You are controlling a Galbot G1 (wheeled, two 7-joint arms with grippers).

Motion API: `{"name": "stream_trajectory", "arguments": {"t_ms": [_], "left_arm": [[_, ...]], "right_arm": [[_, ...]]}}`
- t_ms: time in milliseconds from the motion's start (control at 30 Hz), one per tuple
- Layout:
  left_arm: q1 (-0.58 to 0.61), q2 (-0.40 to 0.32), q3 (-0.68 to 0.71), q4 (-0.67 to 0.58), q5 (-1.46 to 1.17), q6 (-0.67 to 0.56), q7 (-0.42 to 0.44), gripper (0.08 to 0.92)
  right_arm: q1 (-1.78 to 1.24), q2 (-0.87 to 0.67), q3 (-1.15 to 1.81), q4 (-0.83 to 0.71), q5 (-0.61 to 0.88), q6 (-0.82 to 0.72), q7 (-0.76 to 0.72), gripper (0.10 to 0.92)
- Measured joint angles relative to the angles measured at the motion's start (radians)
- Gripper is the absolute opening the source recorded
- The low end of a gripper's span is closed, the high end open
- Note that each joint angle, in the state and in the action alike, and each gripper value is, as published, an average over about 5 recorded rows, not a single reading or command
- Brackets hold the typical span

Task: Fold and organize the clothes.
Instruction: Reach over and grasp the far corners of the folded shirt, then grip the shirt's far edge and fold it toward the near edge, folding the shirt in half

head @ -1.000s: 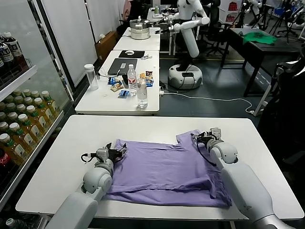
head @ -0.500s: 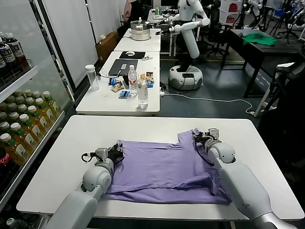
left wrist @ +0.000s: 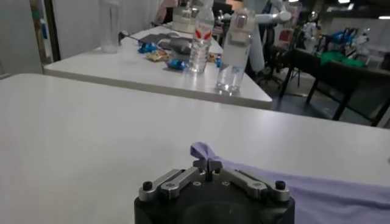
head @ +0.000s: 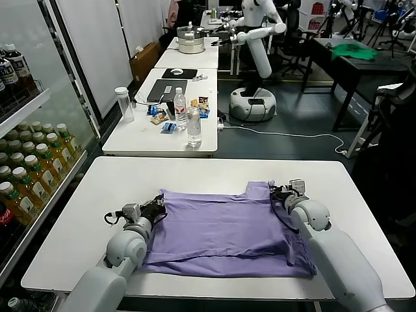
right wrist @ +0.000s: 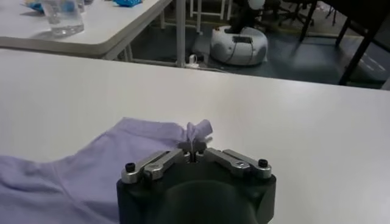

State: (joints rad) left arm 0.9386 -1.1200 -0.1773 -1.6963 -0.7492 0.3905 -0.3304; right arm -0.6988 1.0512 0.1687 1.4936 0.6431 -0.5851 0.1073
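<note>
Lavender T-shirt (head: 224,231) lies spread on the white table (head: 78,227), its far edge now drawn straighter and wider than a second ago, when the far right corner bunched nearer the middle. Left gripper (head: 155,209) has shifted outward toward the table's left side; its jaws are clenched on the shirt's far left corner, a small tuft of fabric showing between them in the left wrist view (left wrist: 208,163). Right gripper (head: 283,192) has moved toward the table's right side, jaws pinched on the far right corner (right wrist: 196,143). Both forearms lie low over the table, reaching away from the robot. Behind the table, clear bottles (head: 194,127) carry labels too small to read.
</note>
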Motion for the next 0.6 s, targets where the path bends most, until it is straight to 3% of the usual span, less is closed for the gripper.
{"name": "stream_trajectory", "arguments": {"t_ms": [600], "left_arm": [[0.237,0.055,-0.099,-0.293,-0.012,0.008,0.009,0.097]], "right_arm": [[-0.35,-0.106,0.275,0.42,0.028,0.003,0.007,0.115]]}}
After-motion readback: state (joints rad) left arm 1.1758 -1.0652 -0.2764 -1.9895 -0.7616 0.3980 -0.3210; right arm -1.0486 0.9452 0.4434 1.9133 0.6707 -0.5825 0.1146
